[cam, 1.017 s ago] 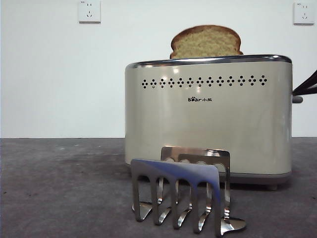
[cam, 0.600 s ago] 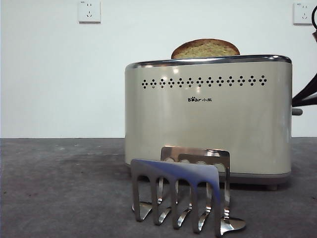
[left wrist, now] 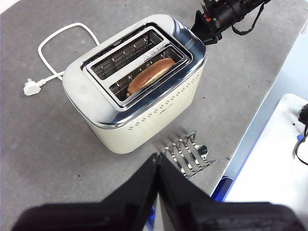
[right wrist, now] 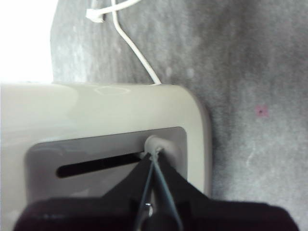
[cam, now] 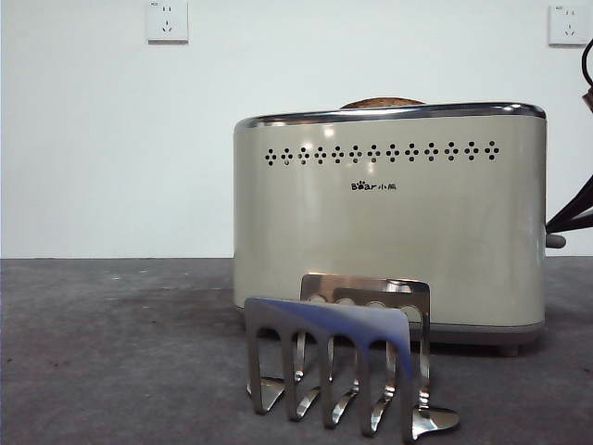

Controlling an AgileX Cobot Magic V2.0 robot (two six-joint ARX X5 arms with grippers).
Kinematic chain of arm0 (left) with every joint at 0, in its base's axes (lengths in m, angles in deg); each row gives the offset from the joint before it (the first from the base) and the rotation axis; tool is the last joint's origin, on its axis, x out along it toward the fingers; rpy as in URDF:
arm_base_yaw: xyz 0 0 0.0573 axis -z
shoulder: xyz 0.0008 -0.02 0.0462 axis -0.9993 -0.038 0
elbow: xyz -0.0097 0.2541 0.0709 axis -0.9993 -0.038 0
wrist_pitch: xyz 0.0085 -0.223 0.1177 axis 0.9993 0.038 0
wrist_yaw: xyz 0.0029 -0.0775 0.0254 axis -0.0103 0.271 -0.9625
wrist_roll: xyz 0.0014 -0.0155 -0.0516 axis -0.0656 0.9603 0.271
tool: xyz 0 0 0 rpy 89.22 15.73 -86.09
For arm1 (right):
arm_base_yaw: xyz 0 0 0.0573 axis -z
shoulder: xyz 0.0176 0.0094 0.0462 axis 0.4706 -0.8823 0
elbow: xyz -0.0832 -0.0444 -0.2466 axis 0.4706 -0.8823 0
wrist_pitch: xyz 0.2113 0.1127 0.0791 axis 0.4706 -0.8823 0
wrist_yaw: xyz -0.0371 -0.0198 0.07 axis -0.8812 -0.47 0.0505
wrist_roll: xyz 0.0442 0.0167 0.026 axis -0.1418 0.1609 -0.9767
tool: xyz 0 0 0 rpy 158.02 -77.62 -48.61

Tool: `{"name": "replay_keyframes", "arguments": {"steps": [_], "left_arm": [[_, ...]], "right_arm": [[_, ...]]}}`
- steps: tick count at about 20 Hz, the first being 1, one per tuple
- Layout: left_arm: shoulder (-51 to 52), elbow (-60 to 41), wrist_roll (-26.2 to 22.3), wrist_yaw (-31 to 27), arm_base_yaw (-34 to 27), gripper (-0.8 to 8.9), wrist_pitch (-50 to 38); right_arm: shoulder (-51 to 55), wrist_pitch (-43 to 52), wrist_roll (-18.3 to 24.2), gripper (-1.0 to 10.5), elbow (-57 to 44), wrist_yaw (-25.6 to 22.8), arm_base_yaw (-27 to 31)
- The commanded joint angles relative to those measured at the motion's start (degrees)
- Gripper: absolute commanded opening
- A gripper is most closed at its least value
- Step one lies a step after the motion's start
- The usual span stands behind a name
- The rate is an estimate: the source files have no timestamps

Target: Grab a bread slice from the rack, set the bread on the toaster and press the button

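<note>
The cream toaster [cam: 389, 222] stands mid-table. The slice of bread [cam: 382, 102] sits deep in its near slot, only the brown crust top showing above the chrome rim; the left wrist view shows the bread [left wrist: 151, 75] down inside that slot. The steel rack [cam: 338, 357] stands empty in front of the toaster. My right gripper [right wrist: 153, 156] is shut, its tips pressed against the grey button [right wrist: 156, 144] low on the toaster's narrow end; it shows as a black tip [cam: 570, 218] just above the button [cam: 554, 240]. My left gripper [left wrist: 158, 161] is shut and empty, high above the rack [left wrist: 187, 154].
A white power cord [left wrist: 57, 43] with its plug lies on the grey table behind the toaster. Two white wall sockets [cam: 167, 20] are on the back wall. The table edge [left wrist: 245, 139] runs close past the rack.
The bread has sunk from standing well above the rim to almost fully inside the toaster. The right gripper and the button have moved down the toaster's end.
</note>
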Motion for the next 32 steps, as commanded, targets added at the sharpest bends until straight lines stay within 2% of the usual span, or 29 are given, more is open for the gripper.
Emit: {"name": "replay_keyframes", "arguments": {"steps": [1,13,20,26,32], "left_arm": [[0.11,-0.44,0.33,0.02,-0.20,-0.08,-0.17],[0.09,-0.44,0.33,0.02,-0.20,-0.08,-0.17],[0.09,-0.44,0.33,0.02,-0.20,-0.08,-0.17],[0.09,-0.44,0.33,0.02,-0.20,-0.08,-0.17],[0.09,-0.44,0.33,0.02,-0.20,-0.08,-0.17]], "right_arm": [[-2.58,-1.36,1.62,-0.1,-0.96,-2.91,-0.07],[-4.48,-3.96,2.47,-0.1,-0.96,-6.75,-0.07],[-4.61,-5.49,3.04,-0.1,-0.96,-6.80,-0.07],[-4.68,-4.57,3.48,-0.1,-0.96,-6.45,-0.07],[-4.66,-2.75,3.19,-0.1,-0.96,-2.49,-0.07]]}}
